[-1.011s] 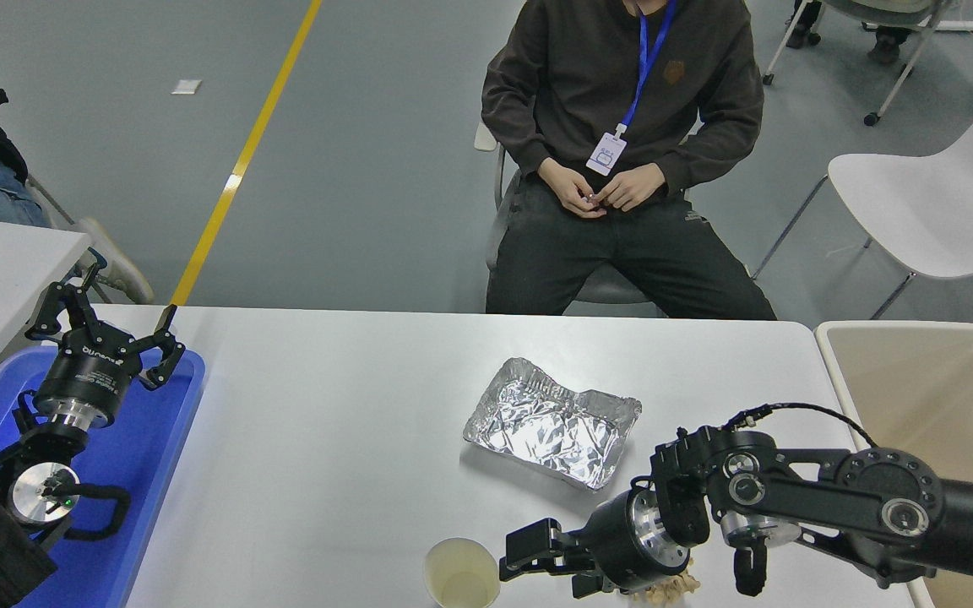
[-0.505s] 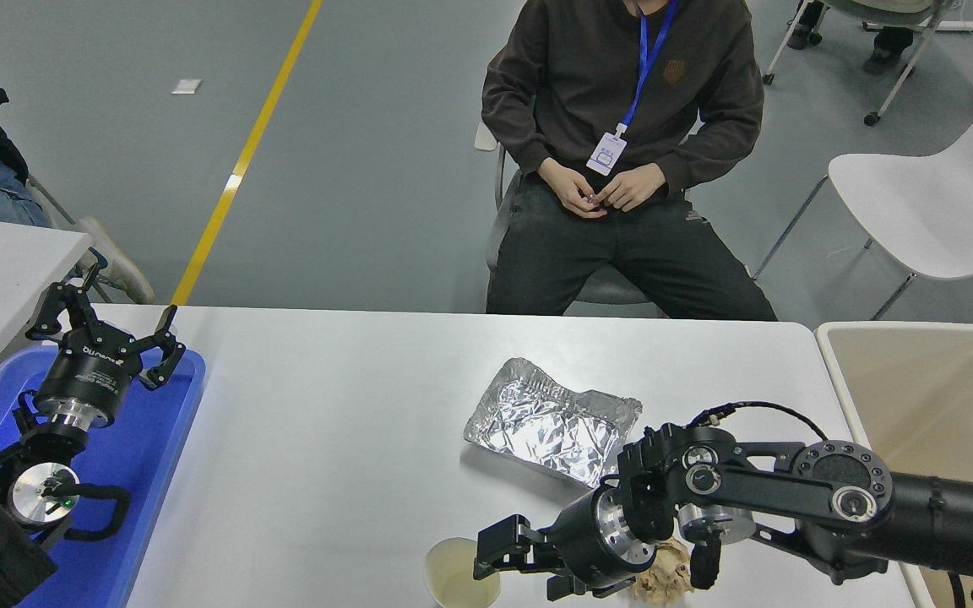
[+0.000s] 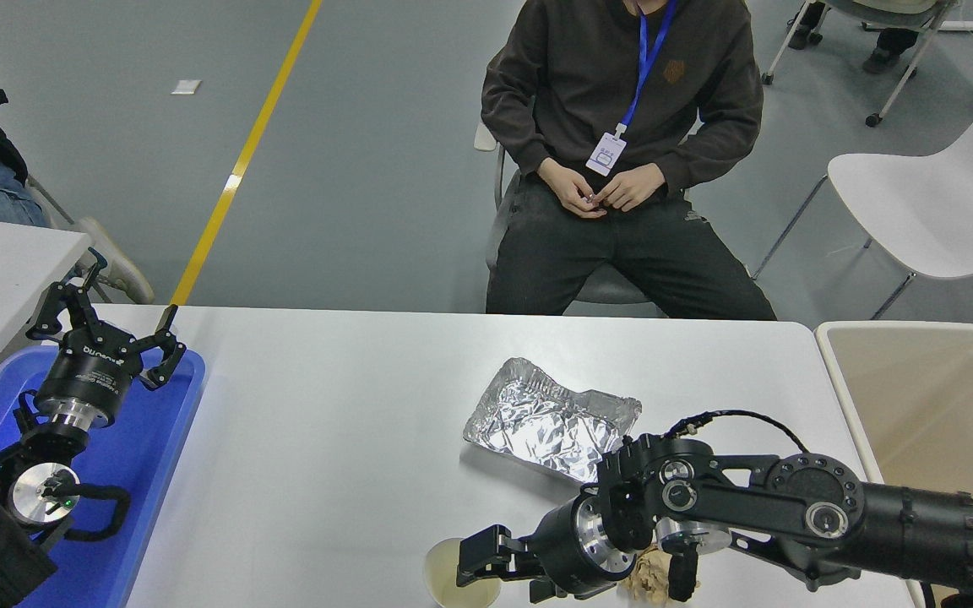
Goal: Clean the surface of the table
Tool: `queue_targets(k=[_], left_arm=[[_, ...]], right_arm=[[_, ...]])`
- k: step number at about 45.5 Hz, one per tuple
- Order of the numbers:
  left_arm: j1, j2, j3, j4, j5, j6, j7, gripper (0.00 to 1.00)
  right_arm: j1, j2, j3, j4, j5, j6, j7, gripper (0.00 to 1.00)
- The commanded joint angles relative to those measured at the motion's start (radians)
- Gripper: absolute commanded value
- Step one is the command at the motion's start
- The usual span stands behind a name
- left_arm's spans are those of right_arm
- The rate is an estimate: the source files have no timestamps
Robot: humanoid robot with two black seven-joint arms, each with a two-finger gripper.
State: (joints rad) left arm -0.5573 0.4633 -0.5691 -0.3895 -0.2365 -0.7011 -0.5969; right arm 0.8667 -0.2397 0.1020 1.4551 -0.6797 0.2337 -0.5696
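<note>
The right end effector [image 3: 476,564] sits low at the near edge of the worktop [image 3: 343,422], its black fingers [image 3: 480,549] reaching left over the rim of a pale paper cup [image 3: 446,578]. Whether those fingers pinch the cup or merely overlap it cannot be told from this angle. Just right of the wrist, a crumpled tan paper wad [image 3: 649,578] lies on the white surface, partly hidden by the arm. The right arm [image 3: 799,515] stretches in from the right edge, lying across the near right part of the worktop.

Beyond the wrist, toward the far side, a crinkled foil tray [image 3: 537,418] rests near the middle of the worktop, apart from the cup. The worktop itself is the wide white surface filling the lower half of the view.

The left end effector [image 3: 106,325] is parked at the far left over a blue tray [image 3: 153,447], its fingers spread apart and holding nothing.

Past the right end of the worktop stands a beige bin [image 3: 917,397]. A person [image 3: 622,160] sits at the far side with hands together in the lap, and a white chair [image 3: 934,211] stands to the far right.
</note>
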Motion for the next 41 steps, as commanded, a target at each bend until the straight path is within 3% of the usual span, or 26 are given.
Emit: queue_targets(k=[1,14,17,20,24,41], left_arm=[[-0.001,0.000,0.000,0.000,0.000,0.000,0.000,1.00],[0.000,0.000,0.000,0.000,0.000,0.000,0.000,1.00],[-0.001,0.000,0.000,0.000,0.000,0.000,0.000,1.00],[0.000,0.000,0.000,0.000,0.000,0.000,0.000,1.00],[0.000,0.000,0.000,0.001,0.000,0.000,0.000,1.00],[-0.001,0.000,0.000,0.000,0.000,0.000,0.000,1.00]], right_arm=[[-0.012,0.016,0.002,-0.022,-0.009,-0.004,0.000,0.87],[-0.038,0.017,-0.005,-0.022,-0.136,-0.002,0.008,0.54],[-0.043,0.017,-0.016,-0.022,-0.135,0.007,0.019,0.34],[-0.046,0.017,-0.018,-0.019,-0.138,0.010,0.023,0.26],[-0.043,0.019,-0.018,-0.019,-0.141,0.012,0.030,0.00],[0.004,-0.012,0.001,-0.010,-0.130,0.022,0.069,0.00]])
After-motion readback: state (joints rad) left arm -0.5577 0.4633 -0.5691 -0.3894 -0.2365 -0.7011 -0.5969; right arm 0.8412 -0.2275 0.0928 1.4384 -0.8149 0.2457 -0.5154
